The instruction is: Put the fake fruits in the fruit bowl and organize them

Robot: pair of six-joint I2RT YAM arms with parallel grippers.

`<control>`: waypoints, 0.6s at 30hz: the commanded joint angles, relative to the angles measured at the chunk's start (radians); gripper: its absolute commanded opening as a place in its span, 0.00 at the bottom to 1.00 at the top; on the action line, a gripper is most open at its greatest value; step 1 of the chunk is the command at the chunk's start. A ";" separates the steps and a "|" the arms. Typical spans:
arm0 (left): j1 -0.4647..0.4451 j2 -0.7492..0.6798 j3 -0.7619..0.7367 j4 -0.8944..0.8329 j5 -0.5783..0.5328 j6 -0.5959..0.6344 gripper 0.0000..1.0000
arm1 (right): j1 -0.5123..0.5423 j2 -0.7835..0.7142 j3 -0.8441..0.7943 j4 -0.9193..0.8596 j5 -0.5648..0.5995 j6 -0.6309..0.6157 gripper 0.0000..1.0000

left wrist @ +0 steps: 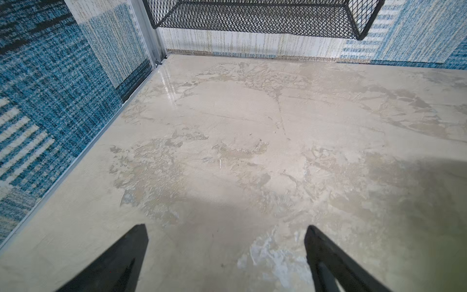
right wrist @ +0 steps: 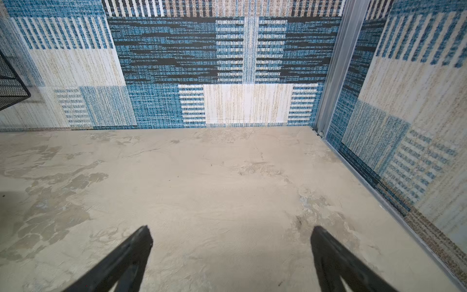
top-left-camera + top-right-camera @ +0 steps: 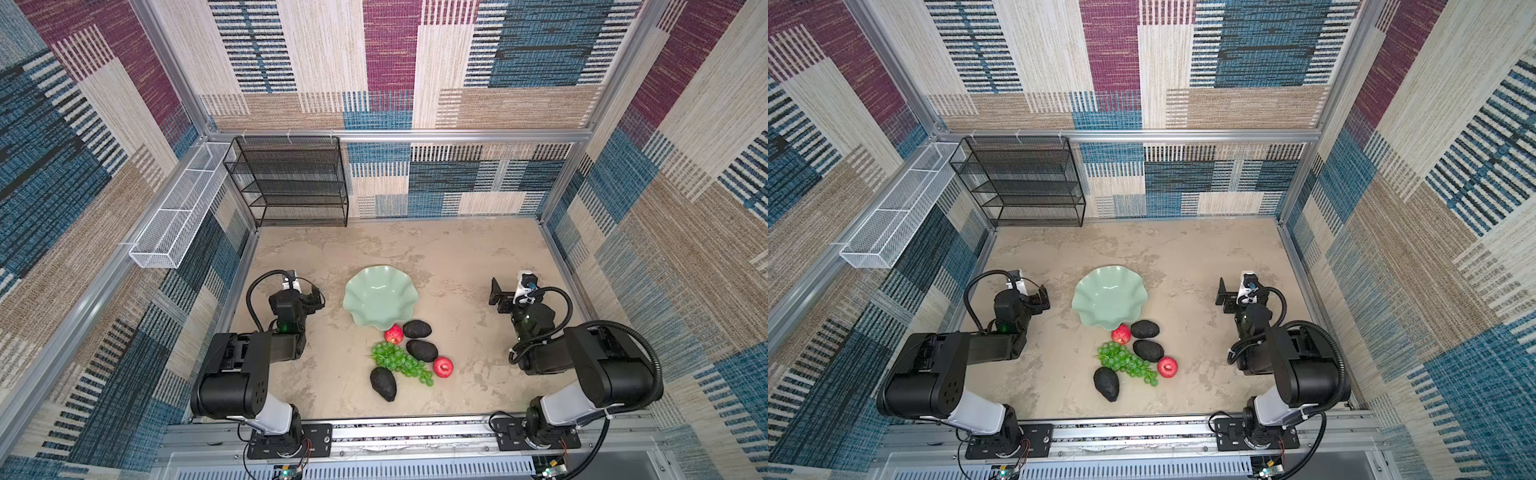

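Note:
The pale green fruit bowl [image 3: 380, 297] [image 3: 1109, 297] sits empty mid-table. Just in front of it lie the fake fruits: an apple [image 3: 394, 333] touching an avocado [image 3: 417, 329], a second avocado [image 3: 422, 350], green grapes [image 3: 401, 363] [image 3: 1127, 361], another apple [image 3: 443, 366] and a third avocado [image 3: 383, 383] nearest the front. My left gripper [image 3: 313, 297] [image 1: 226, 227] hovers open to the left of the bowl. Well to the bowl's right, my right gripper [image 3: 496, 295] [image 2: 231, 228] is open too. Both wrist views show only bare table between the fingers.
A black mesh shelf rack [image 3: 291, 178] [image 1: 262, 17] stands against the back wall at the left. A white wire basket [image 3: 183, 208] hangs on the left wall. Patterned walls enclose the table on three sides.

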 commanded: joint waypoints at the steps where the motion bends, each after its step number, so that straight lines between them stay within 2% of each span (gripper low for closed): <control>1: 0.001 0.000 0.005 0.023 0.010 0.026 0.99 | 0.000 -0.002 0.004 0.028 -0.004 0.006 1.00; 18: 0.002 0.000 0.008 0.017 0.016 0.024 0.99 | 0.001 -0.002 0.004 0.028 -0.004 0.007 1.00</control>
